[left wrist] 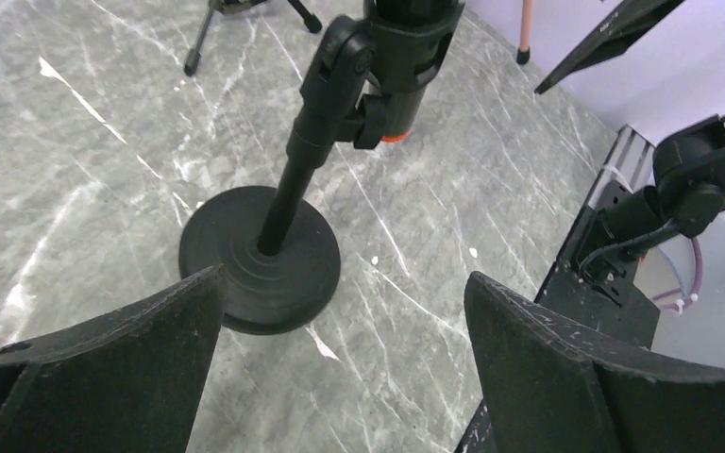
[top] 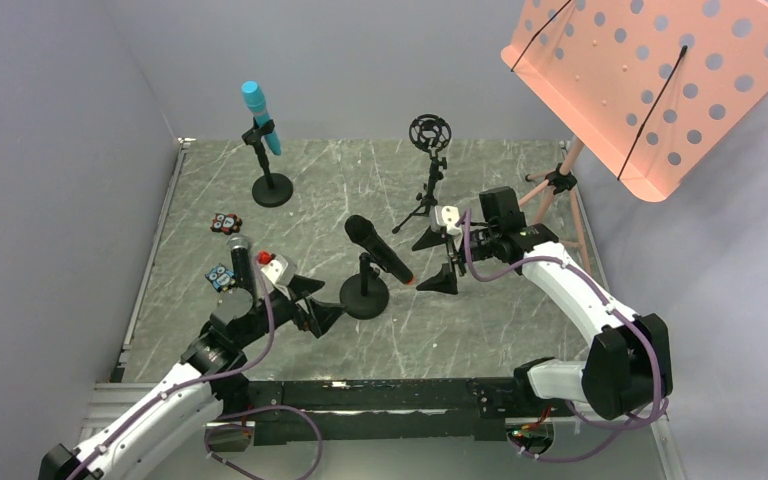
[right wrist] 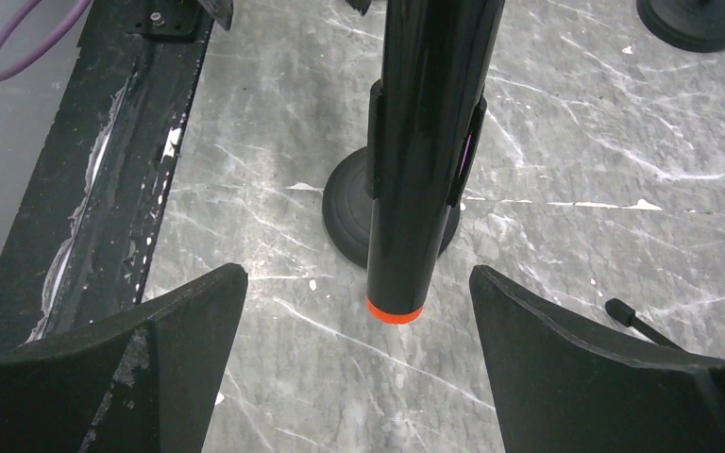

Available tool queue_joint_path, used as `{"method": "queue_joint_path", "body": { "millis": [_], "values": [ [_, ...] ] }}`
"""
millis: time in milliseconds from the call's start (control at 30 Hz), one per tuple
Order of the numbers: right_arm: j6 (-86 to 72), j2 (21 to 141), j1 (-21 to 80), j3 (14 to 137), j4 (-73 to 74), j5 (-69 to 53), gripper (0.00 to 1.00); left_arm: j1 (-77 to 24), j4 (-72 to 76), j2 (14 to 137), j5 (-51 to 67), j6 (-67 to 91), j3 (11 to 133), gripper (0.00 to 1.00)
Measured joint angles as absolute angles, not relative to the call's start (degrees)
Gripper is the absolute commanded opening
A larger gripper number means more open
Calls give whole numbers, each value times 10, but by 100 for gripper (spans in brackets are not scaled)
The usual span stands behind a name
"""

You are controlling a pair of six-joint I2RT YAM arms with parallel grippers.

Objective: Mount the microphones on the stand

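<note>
On the tabletop (top: pixel 500 330), the grey-headed mic (top: pixel 240 262) appears to lie loose beside the left arm (top: pixel 175 390). It is not mounted and is judged to be meant for the empty tripod (top: pixel 426 180). The turquoise mic (top: pixel 260 115) is clipped, tilted, into the far stand (top: pixel 272 188). The left claw (left wrist: pixel 345 278) is spread wide, grasping nothing, and is aimed at the near stand (left wrist: pixel 260 260). The orange-capped mic (right wrist: pixel 425 142) is held in that stand's clip. The right claw (right wrist: pixel 357 274) is opened around it without touching, so the mic is judged to be borne by the clip alone. Counted: three mics, two of them mounted; two round-base stands; one tripod; one music stand (top: pixel 650 80).
</note>
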State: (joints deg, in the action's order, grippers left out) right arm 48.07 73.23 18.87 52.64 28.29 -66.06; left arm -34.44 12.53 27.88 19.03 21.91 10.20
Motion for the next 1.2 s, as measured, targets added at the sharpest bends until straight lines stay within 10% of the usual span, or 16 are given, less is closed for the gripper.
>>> {"method": "queue_joint_path", "body": {
  "millis": [533, 1200],
  "values": [
    [496, 729, 175, 526, 306, -666, 95, -344, 59, 85, 107, 217, 102, 99],
    [547, 740, 161, 533, 362, -666, 95, -344, 142, 437, 253, -32, 211, 99]
  ]
}}
